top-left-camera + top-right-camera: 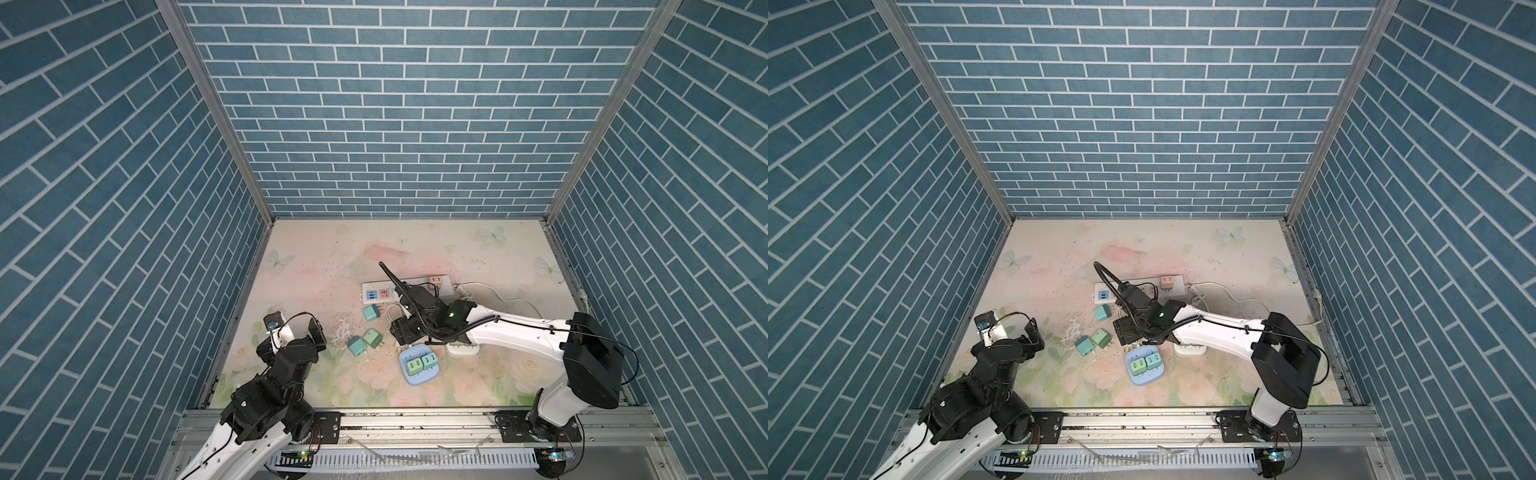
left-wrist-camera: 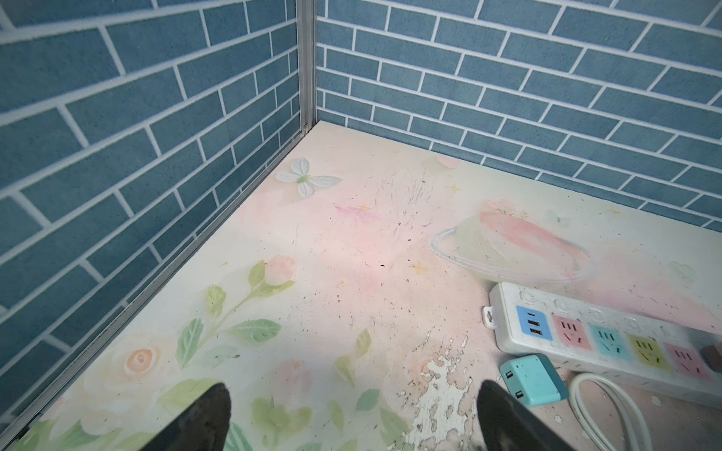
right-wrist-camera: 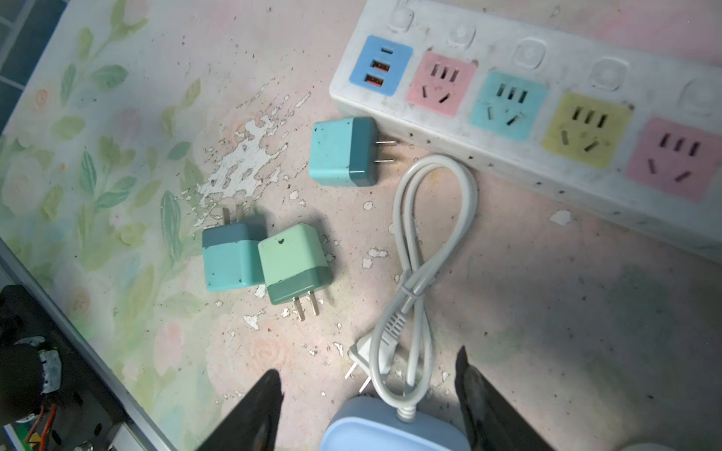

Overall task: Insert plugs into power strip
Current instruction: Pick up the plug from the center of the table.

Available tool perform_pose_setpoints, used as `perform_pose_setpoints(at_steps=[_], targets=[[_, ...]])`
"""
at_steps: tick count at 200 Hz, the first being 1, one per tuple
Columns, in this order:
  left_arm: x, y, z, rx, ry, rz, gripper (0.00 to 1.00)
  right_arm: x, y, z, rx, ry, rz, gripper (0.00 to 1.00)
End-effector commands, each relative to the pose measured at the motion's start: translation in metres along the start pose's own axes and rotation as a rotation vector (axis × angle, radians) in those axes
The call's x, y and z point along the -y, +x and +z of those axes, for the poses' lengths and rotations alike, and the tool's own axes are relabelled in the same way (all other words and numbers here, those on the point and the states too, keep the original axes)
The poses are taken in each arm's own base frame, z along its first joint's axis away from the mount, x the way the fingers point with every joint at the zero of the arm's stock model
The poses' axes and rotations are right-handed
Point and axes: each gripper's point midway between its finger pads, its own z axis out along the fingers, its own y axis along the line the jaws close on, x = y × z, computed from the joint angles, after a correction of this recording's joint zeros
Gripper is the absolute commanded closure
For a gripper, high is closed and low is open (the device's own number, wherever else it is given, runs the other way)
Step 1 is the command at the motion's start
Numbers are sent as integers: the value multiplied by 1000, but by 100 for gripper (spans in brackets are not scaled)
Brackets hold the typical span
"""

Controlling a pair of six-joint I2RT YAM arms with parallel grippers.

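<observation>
The right gripper (image 3: 367, 365) has its jaws partly apart with nothing clamped. Directly beneath them lie the rounded end of the small blue strip (image 3: 375, 429) and the white cord (image 3: 414, 289) leaving it, and the cord's white corded plug (image 3: 361, 353) rests just ahead of the fingertips. In a top view two green plugs (image 1: 414, 365) (image 1: 428, 360) sit side by side in that blue strip, behind the gripper. Further ahead, toward the left arm's side, a green plug (image 3: 291, 257) and a teal plug (image 3: 228, 261) lie pressed together on the table (image 3: 547, 312), prongs pointing opposite ways. Beyond them a second teal plug (image 3: 336, 150) lies on its side, its prongs aimed at the long white power strip (image 3: 527, 175) just beside it. At that strip's farthest end a pinkish-tan plug (image 1: 435, 280) is seated. The left gripper (image 2: 353, 386) hangs wide open and empty, well apart from the plugs, with the second teal plug ahead of one finger.
</observation>
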Motion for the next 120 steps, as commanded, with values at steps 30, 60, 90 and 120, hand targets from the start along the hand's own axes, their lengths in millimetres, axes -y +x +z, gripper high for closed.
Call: perform_pose_setpoints(at_steps=[30, 60, 90, 120], targets=[[-6, 5, 2, -11, -41, 15, 1, -24, 2, 27, -80, -9, -92, 31], [-6, 5, 2, -13, -42, 18, 1, -48, 6, 36, -104, -59, -137, 31], [-8, 5, 2, -12, -48, 15, 0, -53, 11, 49, -137, -51, -159, 32], [-8, 5, 2, -13, -48, 16, 0, -52, 16, 60, -171, -26, -173, 32]])
